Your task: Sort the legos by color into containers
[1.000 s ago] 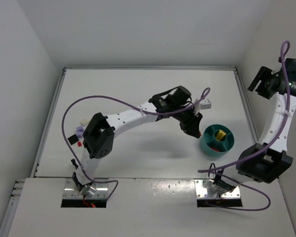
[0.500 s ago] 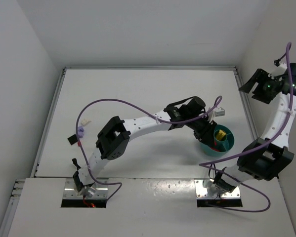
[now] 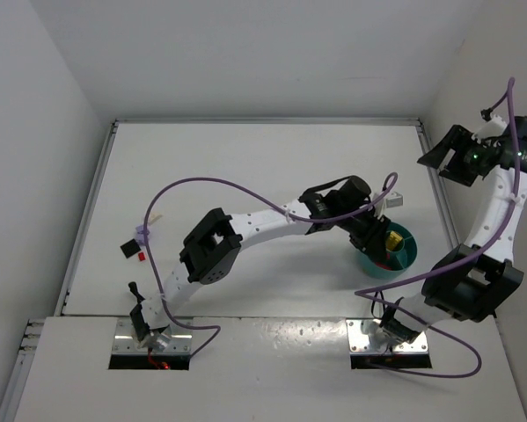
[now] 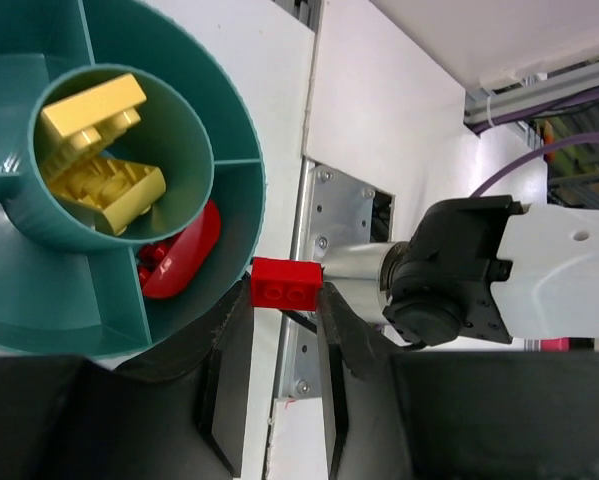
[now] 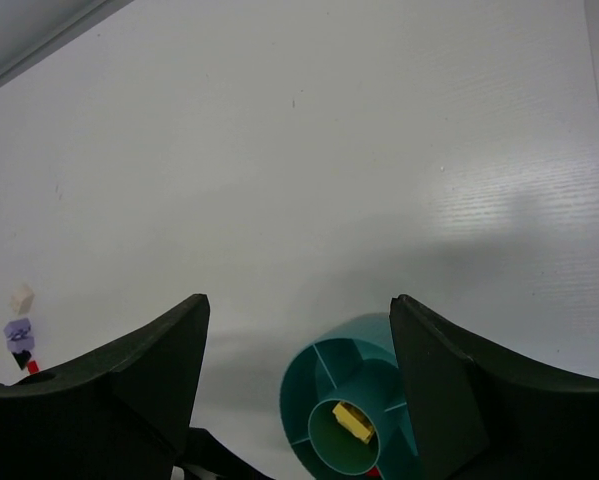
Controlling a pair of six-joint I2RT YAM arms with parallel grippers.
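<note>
**Left gripper** (image 4: pixel 284 300): you see its fingers clenched on a red lego (image 4: pixel 287 282), which sits at the outer edge of the teal bowl (image 4: pixel 241 110) rim. It is next to the outer compartment that holds a red piece (image 4: pixel 184 250). The central cup holds yellow legos (image 4: pixel 94 150).

**Right gripper** (image 5: pixel 297 300): the jaws stand wide apart with nothing between them. The gripper is raised at the right side, well apart from the bowl.

**Table** (image 3: pixel 263 158): at your far left lie a lavender lego (image 3: pixel 142 233), a black lego (image 3: pixel 125 249) and a loose red lego (image 3: pixel 142 256), all well apart from the bowl.
</note>
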